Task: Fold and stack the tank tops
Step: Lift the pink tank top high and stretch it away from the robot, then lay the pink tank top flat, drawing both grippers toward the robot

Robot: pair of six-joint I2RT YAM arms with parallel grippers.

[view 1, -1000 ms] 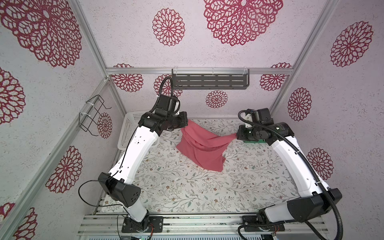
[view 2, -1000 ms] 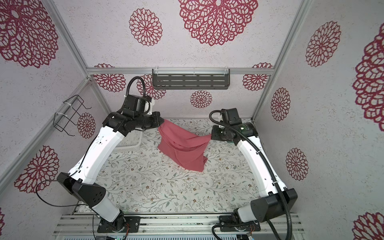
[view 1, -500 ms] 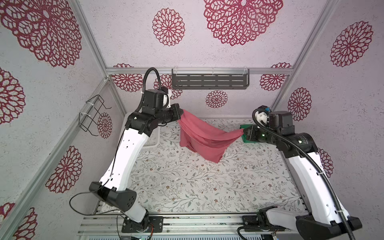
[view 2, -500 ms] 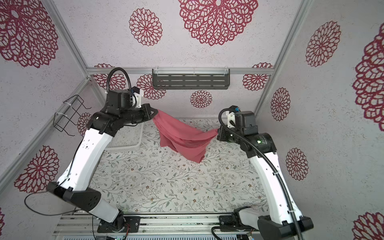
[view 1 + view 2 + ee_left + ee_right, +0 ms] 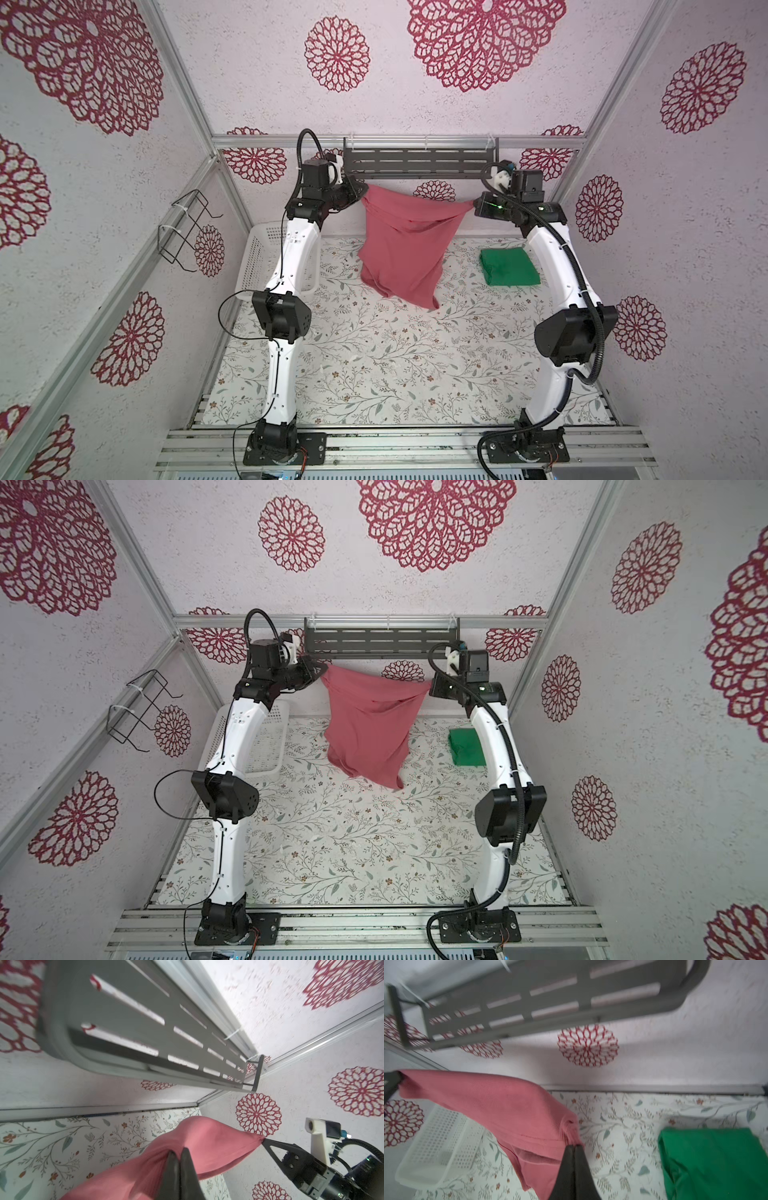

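1. Back it goes! Both arms are swinging the pink top (image 5: 399,249) toward the back wall, held high, just under the shelf (image 5: 419,162); a second ago it was already high over the desk (image 5: 395,353), nearer the front.
2. The left pincer (image 5: 360,192) is clamping one upper corner and the right pincer (image 5: 473,204) the other, both closed tight on cloth.
3. The cloth is stretching between them and hanging; I cannot tell whether its tip is touching the desk.
4. The green top (image 5: 509,267) is lying folded by the right arm.
5. They seem to be spreading the pink one for laying flat; folding and stacking are still waiting.
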